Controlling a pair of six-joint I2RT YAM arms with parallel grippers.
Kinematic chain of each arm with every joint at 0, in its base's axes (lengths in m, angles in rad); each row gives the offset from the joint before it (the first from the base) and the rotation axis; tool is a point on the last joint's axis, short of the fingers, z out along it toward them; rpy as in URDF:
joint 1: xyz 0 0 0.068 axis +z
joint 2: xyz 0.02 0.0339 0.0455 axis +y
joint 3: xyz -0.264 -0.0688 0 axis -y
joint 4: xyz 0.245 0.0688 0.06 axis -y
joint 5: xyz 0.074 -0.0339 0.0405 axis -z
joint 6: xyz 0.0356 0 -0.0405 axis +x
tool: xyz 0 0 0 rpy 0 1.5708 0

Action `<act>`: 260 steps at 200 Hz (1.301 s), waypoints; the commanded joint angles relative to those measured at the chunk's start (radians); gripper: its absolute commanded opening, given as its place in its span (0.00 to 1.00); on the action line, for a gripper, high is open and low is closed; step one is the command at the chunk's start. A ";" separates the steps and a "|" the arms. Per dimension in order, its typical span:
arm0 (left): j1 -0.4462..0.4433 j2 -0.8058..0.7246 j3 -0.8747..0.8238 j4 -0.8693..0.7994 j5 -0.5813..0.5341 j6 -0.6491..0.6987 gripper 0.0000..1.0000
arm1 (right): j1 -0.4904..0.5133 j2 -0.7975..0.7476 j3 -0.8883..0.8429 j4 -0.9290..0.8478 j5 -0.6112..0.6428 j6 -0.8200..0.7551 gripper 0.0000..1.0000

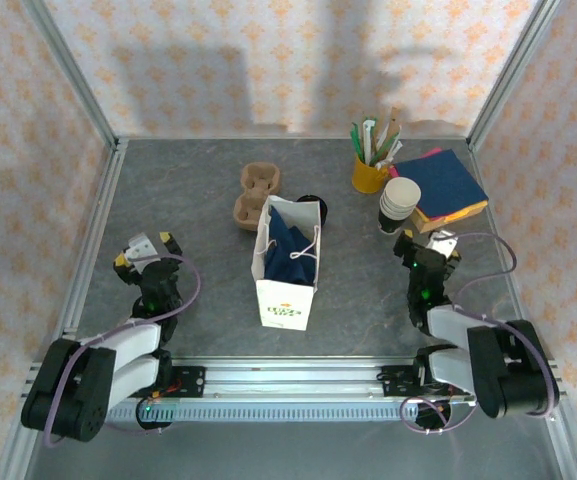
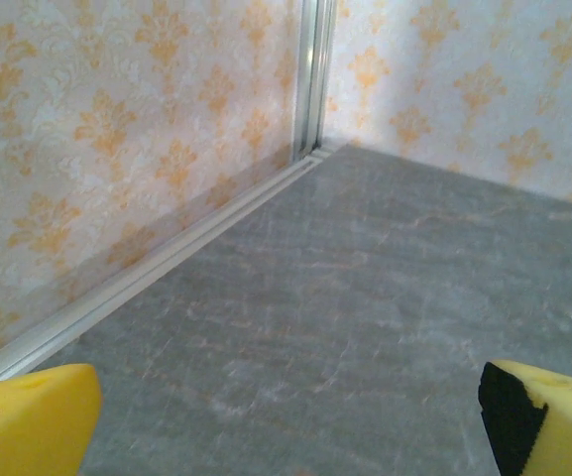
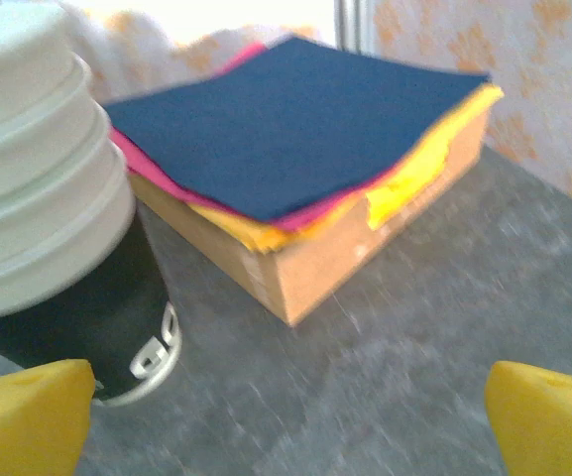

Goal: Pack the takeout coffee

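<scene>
L gripper spread wide, empty, parked near the left wall. R gripper also wide, nothing pinched, facing cup stack. Coffee hides behind bag; bag's upright, mouth open, prob to take it.

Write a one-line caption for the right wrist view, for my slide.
Open right hand facing a stack of white cups and a cardboard box piled with colored napkins.

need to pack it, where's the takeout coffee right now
In the top view, the takeout coffee stands mid-table just behind the paper bag, partly hidden, right of the cardboard cup carrier.
</scene>
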 commanded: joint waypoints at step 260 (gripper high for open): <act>0.111 0.441 0.127 0.424 0.355 0.070 0.99 | -0.087 0.332 0.076 0.419 -0.218 -0.095 1.00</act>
